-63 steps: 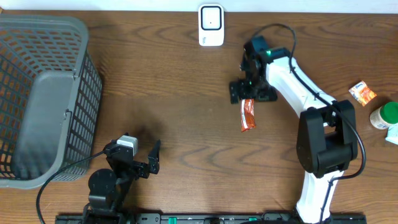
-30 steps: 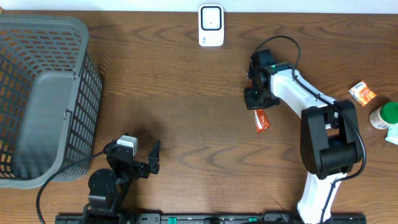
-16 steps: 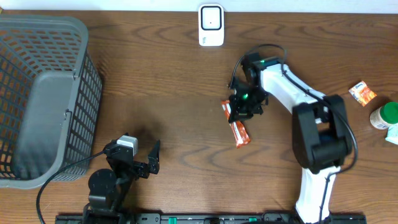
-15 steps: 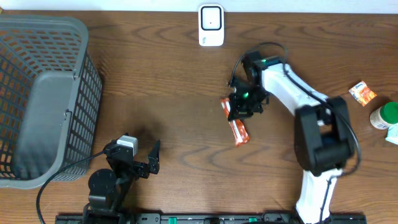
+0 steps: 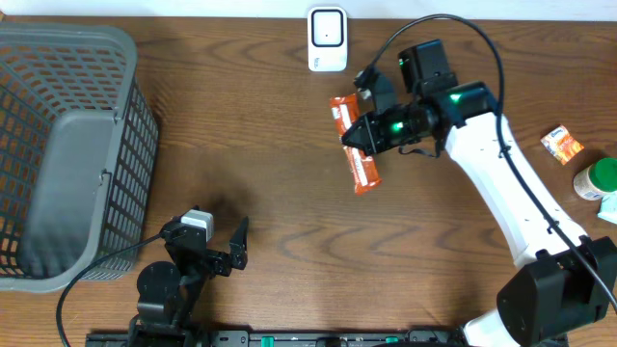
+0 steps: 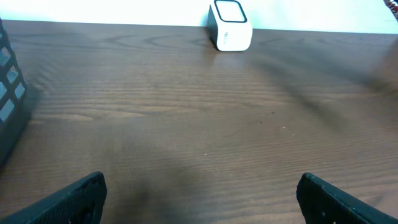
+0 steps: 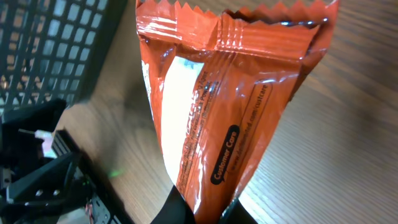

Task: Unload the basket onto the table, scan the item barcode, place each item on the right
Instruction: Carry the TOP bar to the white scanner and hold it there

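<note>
Since the right hand (image 5: 359,140) pinches the packet (image 5: 364,173) aloft, pickup looks done. Showing it to the scanner (image 5: 327,39) isn't done yet; left hand (image 6: 200,196) sits spread.

the orange packet (image 7: 249,81) bears "customer care" in an oval; other print unreadable.

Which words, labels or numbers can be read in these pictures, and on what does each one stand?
"Customer Care": printed in a black oval on the orange packet, in the right wrist view.
The fine print beside that oval is too small to read.
On the white scanner no text can be read.
On the small wrapper, at the far right of the overhead view, the print is too blurred to read.
</note>
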### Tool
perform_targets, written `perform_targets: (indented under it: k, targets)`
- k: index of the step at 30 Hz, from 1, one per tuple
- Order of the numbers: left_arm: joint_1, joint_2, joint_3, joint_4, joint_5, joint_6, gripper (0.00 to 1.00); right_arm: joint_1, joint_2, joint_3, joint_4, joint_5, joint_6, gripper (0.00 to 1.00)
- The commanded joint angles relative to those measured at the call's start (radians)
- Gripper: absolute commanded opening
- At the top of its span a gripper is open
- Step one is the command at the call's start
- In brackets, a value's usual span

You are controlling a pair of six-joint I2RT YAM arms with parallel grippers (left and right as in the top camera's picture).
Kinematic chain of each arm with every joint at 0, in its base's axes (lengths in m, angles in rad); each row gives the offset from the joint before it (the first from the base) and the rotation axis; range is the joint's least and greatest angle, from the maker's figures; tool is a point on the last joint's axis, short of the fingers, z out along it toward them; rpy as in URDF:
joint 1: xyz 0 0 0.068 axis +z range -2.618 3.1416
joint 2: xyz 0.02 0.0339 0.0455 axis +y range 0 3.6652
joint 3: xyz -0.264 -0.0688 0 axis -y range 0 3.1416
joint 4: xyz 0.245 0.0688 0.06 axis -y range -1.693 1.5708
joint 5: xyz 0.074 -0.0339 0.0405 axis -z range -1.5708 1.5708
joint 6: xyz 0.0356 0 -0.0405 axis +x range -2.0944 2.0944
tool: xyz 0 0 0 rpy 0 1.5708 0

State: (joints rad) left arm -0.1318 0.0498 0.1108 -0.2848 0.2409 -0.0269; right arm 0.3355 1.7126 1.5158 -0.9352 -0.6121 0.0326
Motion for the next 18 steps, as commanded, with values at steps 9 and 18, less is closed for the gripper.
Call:
perform_targets:
  k: [9, 18]
  targets:
    - [0.002, -0.005, -0.015, -0.024, 0.009, -0.005, 0.98, 0.039, -0.019, 0.008, 0.043, -0.045, -0.042, 0.02]
    - [0.002, -0.005, -0.016, -0.024, 0.009, -0.005, 0.98, 0.04, -0.043, 0.008, 0.146, -0.187, -0.196, 0.01]
